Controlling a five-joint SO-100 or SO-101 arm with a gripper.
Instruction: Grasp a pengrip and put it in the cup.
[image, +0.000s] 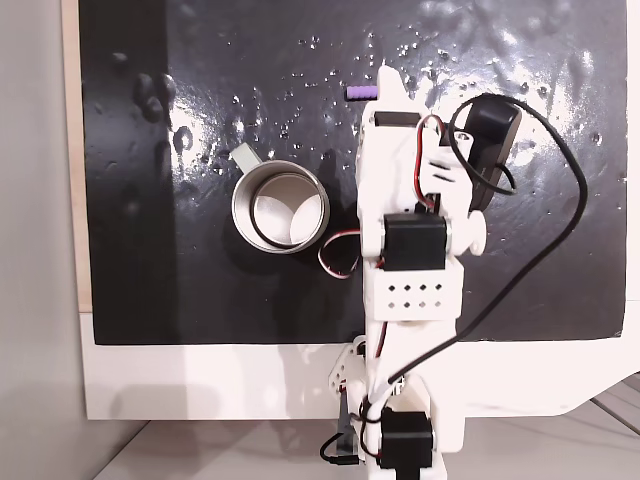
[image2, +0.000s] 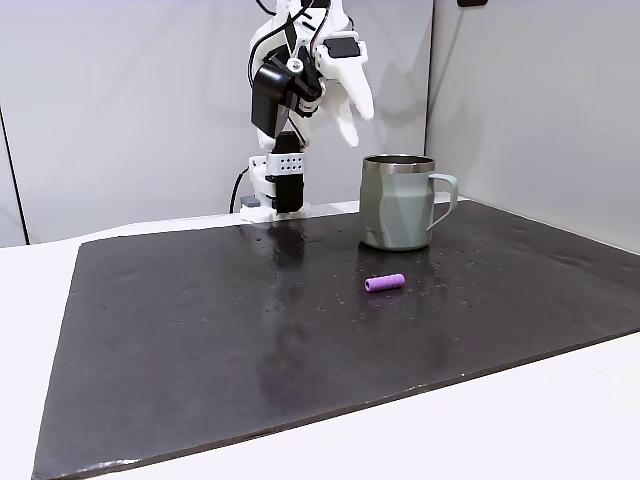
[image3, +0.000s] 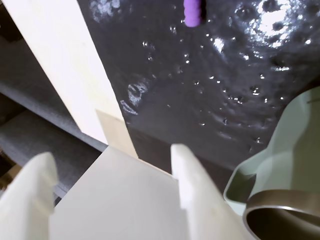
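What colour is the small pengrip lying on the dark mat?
Purple. The pengrip shows best in a fixed view, lying in front of the cup.

Pengrip (image2: 385, 284): small purple ribbed tube, lying on its side on the dark mat, free, nothing touching it. In a fixed view it rests in front of the cup (image2: 398, 203), near but apart.

Cup: grey-green faceted body, metal rim, upright, handle to the right in that view. From above (image: 280, 208), pale inside, handle tab pointing up-left; pengrip (image: 361, 92) lies up-right of it.
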